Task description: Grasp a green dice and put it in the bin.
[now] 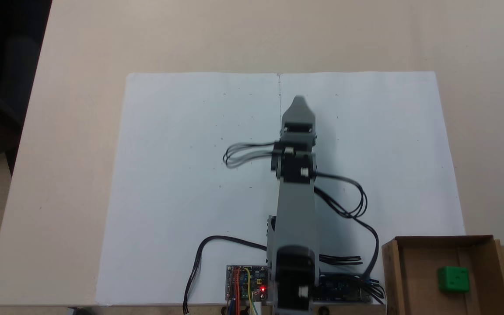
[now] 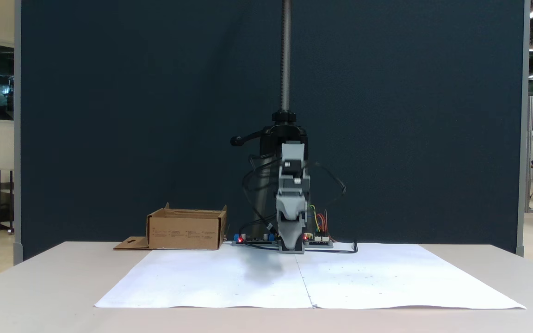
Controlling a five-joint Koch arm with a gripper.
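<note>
Paper sheets (image 2: 229,282) cover the worktop (image 1: 68,131) beneath a robot arm's jaws (image 1: 298,103), while the green dice (image 1: 453,279) already lies inside the cardboard bin (image 1: 394,275).

Seen from above, the dice rests on the bin's floor, well apart from the jaws, back beside the arm's base and to its right, so the drop looks done. Reaching out over bare paper, the jaws grasp nothing; both tips are only partly open, with only air between. From the front, the bin (image 2: 185,229) stands left of the jaws (image 2: 291,221), its side flap (image 2: 131,243) lying flat.
</note>
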